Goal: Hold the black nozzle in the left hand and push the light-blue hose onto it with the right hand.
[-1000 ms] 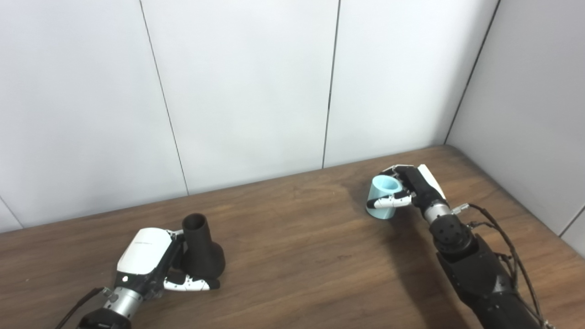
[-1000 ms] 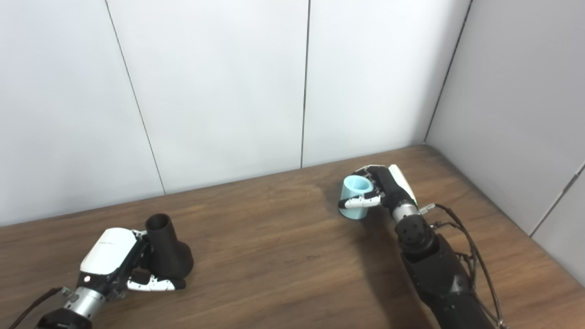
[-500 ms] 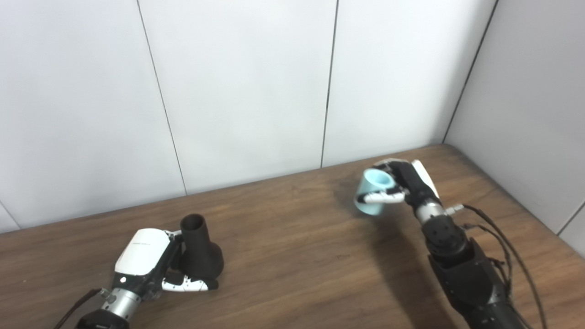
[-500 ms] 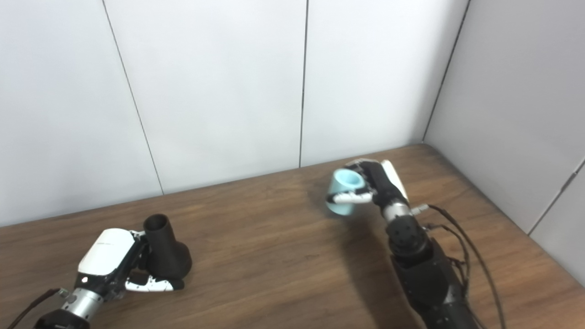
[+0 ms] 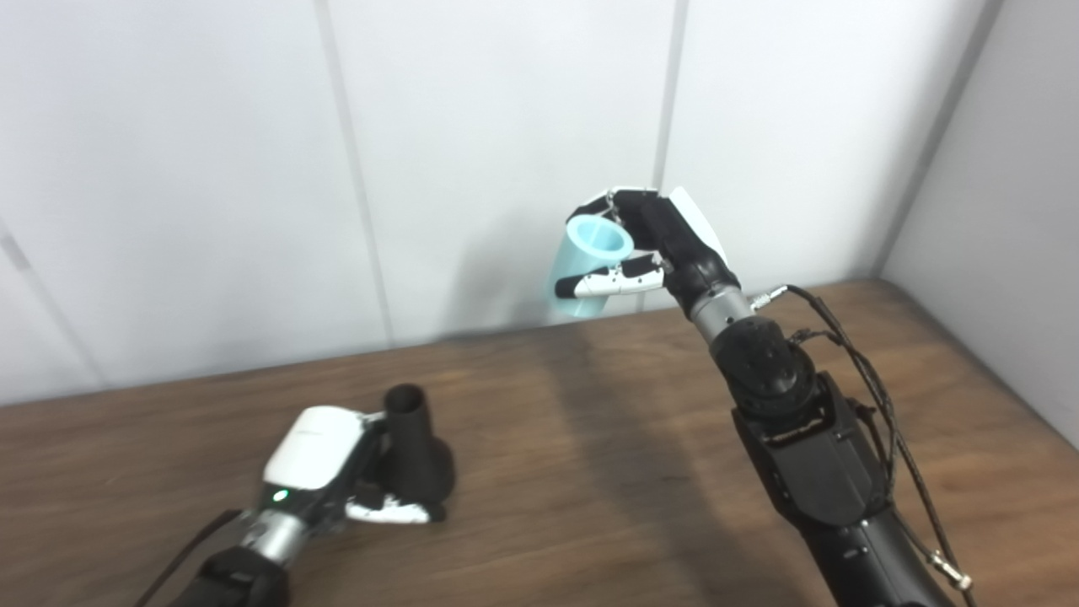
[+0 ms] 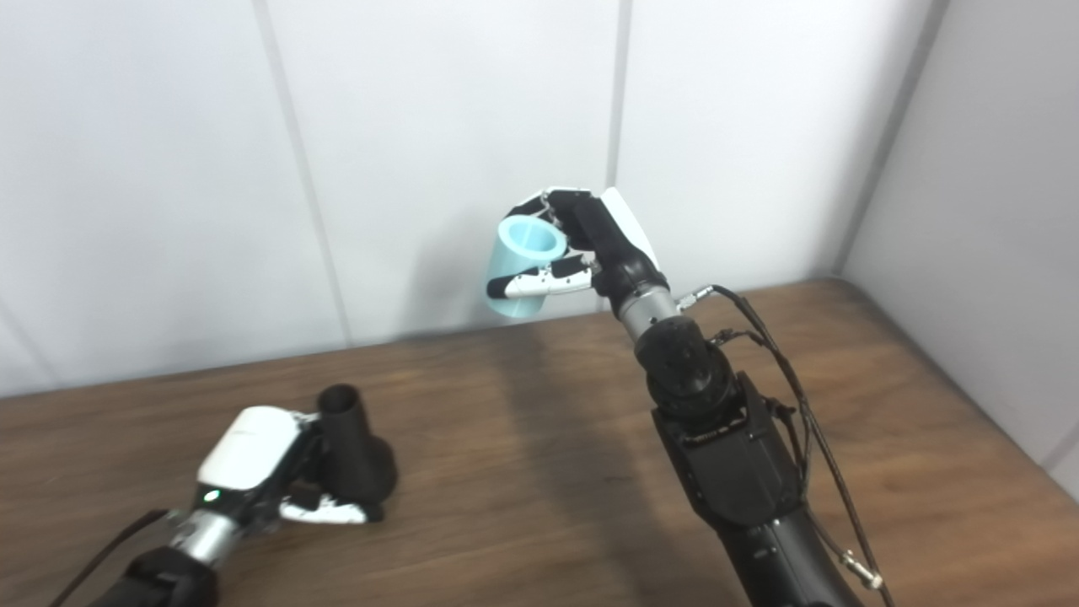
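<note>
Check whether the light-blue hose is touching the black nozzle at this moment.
Apart. The left eye view shows the light-blue hose raised in the right hand, with bare table and wall separating it from the black nozzle in the left hand.

Light-blue hose, plain and pale, against white wall panels with thin grey seams. The nozzle is matte black all over. Both the left hand and the right hand are black with white shells. The table is dark brown, streaked woodgrain.
</note>
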Robot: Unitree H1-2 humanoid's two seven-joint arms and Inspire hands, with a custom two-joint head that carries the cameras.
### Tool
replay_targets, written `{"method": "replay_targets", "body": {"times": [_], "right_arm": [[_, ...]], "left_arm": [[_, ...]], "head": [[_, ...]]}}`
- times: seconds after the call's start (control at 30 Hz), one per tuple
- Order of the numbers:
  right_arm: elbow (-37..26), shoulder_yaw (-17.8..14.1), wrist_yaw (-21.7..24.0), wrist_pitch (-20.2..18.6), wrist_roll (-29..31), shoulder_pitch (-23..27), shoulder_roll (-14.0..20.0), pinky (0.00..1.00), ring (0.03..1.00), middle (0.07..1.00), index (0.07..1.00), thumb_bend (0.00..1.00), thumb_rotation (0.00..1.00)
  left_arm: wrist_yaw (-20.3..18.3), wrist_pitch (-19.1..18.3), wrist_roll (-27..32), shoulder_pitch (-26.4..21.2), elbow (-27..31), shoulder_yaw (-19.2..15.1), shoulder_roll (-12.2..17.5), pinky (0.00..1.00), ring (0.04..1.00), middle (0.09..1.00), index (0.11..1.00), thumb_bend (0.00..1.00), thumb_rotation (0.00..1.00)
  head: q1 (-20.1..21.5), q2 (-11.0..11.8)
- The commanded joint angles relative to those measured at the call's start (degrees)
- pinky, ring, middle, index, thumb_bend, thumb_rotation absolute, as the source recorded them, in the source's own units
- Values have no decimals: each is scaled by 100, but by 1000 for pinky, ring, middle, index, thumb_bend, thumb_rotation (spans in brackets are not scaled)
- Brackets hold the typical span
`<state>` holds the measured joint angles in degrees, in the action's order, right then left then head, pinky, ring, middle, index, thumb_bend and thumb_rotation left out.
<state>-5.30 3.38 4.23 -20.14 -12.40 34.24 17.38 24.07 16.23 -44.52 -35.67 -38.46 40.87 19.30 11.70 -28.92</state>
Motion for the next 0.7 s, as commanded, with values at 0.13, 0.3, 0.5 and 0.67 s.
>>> {"method": "replay_targets", "body": {"times": [0.13, 0.3, 0.5, 0.67], "right_arm": [[-100, 338, 311, 55, -212, 610, -25, 327, 396, 469, 541, 514, 0], [-42, 598, 641, 84, -238, 792, -76, 331, 398, 477, 538, 513, 0], [260, 751, 810, 251, -194, 1027, -244, 327, 400, 482, 536, 514, 0], [464, 862, 832, 267, -286, 1163, -354, 310, 395, 482, 535, 514, 0]], "left_arm": [[-884, -247, -382, 996, -335, 571, -391, 376, 404, 464, 527, 501, 0], [-798, -397, -459, 963, -352, 619, -506, 334, 392, 449, 535, 499, 0], [-764, -441, -463, 915, -423, 644, -599, 335, 391, 444, 537, 498, 0], [-687, -445, -456, 890, -472, 640, -646, 374, 397, 445, 540, 499, 0]], "head": [[-643, -48], [-937, -101], [-1081, -156], [-1146, -178]]}}
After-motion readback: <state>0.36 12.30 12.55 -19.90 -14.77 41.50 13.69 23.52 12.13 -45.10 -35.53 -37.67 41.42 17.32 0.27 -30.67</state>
